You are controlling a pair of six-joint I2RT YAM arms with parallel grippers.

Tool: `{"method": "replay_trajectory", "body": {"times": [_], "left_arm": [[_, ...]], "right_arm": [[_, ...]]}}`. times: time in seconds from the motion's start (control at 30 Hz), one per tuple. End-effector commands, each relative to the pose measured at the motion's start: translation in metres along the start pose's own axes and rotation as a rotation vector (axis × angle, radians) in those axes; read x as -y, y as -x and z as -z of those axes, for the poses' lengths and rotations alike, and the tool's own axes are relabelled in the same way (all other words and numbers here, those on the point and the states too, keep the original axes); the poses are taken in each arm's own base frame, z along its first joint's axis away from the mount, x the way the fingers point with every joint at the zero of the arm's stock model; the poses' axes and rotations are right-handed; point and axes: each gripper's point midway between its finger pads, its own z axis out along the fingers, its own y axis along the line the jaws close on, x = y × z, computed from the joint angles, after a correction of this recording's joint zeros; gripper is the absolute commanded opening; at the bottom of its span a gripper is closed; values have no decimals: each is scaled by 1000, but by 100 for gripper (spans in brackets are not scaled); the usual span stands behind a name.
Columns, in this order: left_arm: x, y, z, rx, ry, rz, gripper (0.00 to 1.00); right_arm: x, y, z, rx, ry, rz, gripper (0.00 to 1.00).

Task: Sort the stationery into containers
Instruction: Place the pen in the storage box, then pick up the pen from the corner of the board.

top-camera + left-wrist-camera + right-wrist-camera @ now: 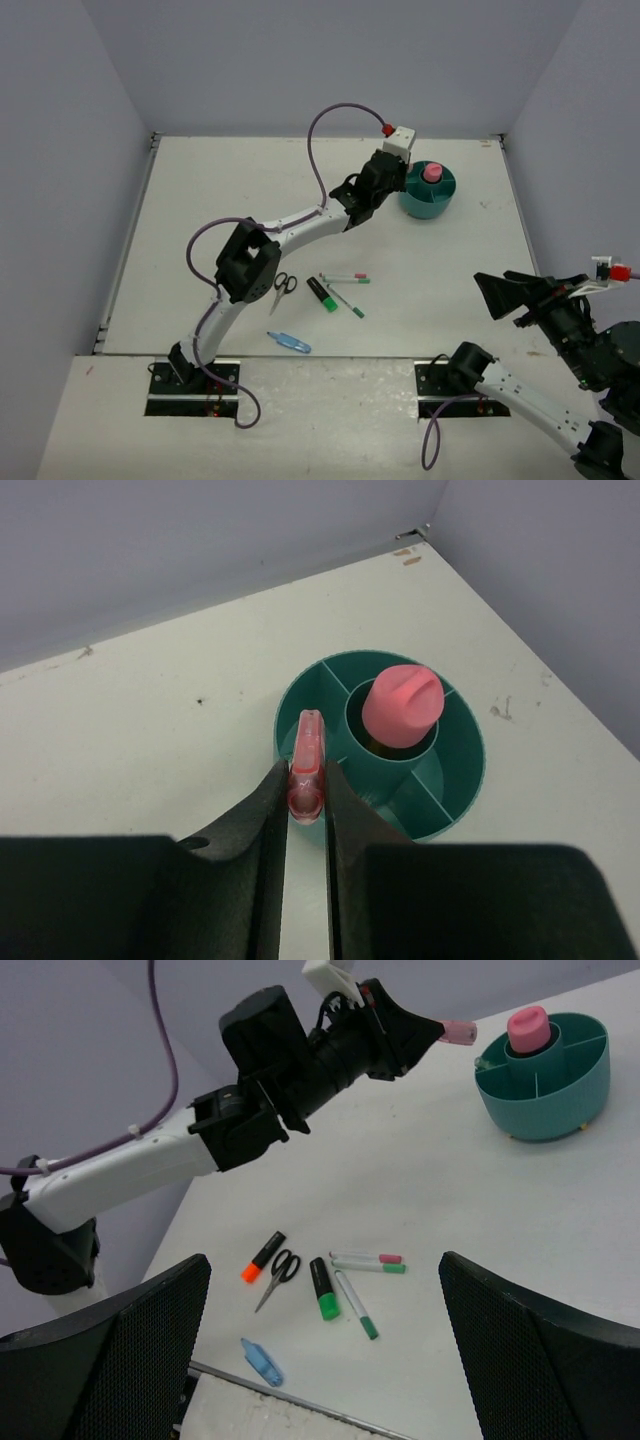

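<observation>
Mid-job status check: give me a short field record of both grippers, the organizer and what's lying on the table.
left gripper: shut on pink clip, at the teal organizer's outer edge
right gripper: open, empty, far from the items
teal organizer: glue stick upright in central cup
on table: scissors, orange highlighter, green highlighter, three pens, blue clip

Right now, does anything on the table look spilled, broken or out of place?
Nothing looks spilled or broken. The teal organizer stands upright with the glue stick in its middle cup. The scissors, pens, highlighters and blue clip lie loose, not yet sorted. The left gripper holds a pink clip by the organizer's rim.
</observation>
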Motion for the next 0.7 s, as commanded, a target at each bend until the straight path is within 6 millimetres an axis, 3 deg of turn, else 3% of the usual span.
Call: {"method": "replay_trajectory", "body": {"times": [0.0,0.27,0.57,0.6,0.67], "left_arm": [[-9,23,-19,87,-42,0,0],[2,-12,-49,64,-122,25,0],[8,-17,-57,65,-145,49,0],[7,-18,-57,59,-142,48,9],[6,-20,-57,51,-134,47,37]], "right_arm": [[3,0,13,-17,14,-19,99],[2,0,18,-29,25,-16,99],[6,-9,11,-47,1,4,99],[6,-9,10,-48,0,6,99],[6,-10,8,-52,-2,11,99]]}}
